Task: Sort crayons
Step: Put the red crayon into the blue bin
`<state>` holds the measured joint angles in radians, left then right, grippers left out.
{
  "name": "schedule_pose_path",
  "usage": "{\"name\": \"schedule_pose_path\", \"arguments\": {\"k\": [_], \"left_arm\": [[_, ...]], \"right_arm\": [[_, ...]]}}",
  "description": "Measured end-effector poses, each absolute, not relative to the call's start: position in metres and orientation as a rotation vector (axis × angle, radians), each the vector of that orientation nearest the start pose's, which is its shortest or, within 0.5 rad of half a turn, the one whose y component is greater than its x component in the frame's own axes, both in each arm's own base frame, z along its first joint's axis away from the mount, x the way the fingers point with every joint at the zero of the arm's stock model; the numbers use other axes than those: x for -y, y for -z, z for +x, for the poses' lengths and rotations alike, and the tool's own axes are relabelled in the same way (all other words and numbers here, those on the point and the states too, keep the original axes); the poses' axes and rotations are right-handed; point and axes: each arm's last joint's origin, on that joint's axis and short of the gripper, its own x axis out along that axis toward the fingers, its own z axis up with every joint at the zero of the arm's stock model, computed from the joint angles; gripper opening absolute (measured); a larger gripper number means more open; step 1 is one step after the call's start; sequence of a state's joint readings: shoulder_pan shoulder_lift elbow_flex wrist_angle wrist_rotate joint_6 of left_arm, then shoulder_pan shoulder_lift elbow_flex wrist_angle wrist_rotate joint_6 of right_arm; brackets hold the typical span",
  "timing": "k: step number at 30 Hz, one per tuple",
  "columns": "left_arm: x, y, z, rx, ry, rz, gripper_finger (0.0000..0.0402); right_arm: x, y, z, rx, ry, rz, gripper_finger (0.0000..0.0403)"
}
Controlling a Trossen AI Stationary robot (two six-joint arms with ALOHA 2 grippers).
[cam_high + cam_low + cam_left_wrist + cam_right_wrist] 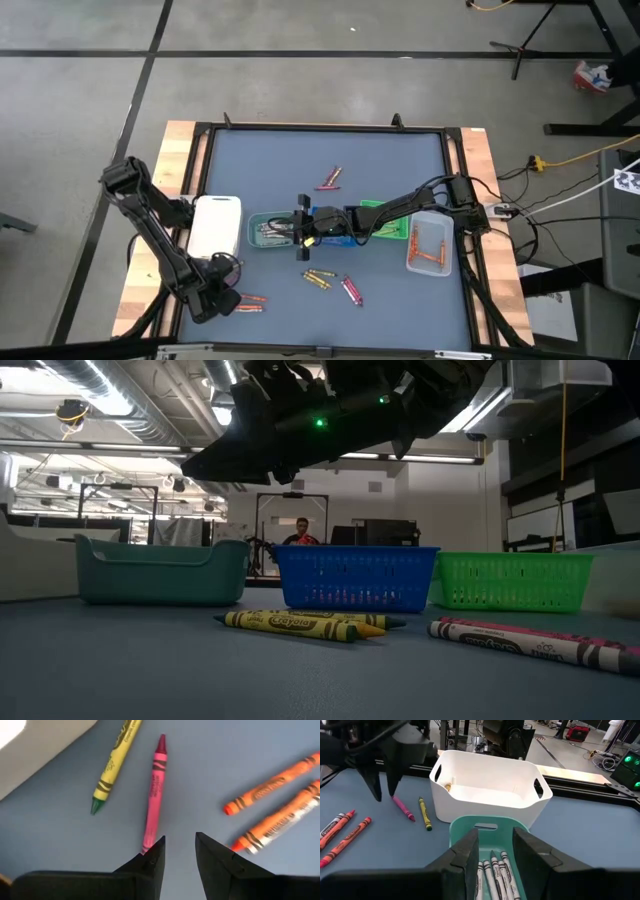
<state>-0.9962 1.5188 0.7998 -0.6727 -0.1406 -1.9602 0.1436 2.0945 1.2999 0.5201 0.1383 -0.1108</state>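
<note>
Crayons lie loose on the blue table. At the front left there are a pink crayon (154,795), a yellow-green one (114,767) and two orange ones (272,785). My left gripper (180,842) points down over them, open, with nothing between its fingers; it also shows in the right wrist view (385,792). My right gripper (496,840) is open, reaching level over the teal tray (485,826), which holds several grey crayons (492,872). More yellow crayons (290,623) and pink crayons (530,643) lie near the front. My left gripper has one fingertip (152,852) right at the pink crayon's near end (147,842), and the finger hides that end. Whether it touches the crayon, I cannot tell. The crayon lies flat on the table.
A white tray (215,225) stands left of the teal one. A blue tray (355,578) and a green tray (510,580) stand in a row to its right, and a clear tray (430,245) with orange crayons stands farther right. Pink crayons (330,178) lie farther back. A person (300,532) is beyond the table.
</note>
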Motion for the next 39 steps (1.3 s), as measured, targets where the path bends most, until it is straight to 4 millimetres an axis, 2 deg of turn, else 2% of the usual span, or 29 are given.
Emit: {"name": "schedule_pose_path", "arguments": {"k": [7, 17, 23, 39], "left_arm": [[0.208, -0.14, 0.139, -1.284, -0.658, -0.807, 0.0091], [0.215, -0.149, 0.142, -1.324, -0.63, -0.804, 0.0091], [0.21, -0.162, 0.139, -1.345, -0.735, -0.704, 0.0091], [0.198, -0.149, 0.132, -1.326, -0.807, -0.655, 0.0092]], "right_arm": [[-0.062, -0.173, 0.455, -0.271, -0.02, -0.149, 0.0117], [-0.062, -0.173, 0.455, -0.278, -0.021, -0.15, 0.0117], [-0.062, -0.173, 0.455, -0.278, -0.021, -0.15, 0.0117], [-0.062, -0.17, 0.454, -0.304, -0.022, -0.153, 0.0117]]}}
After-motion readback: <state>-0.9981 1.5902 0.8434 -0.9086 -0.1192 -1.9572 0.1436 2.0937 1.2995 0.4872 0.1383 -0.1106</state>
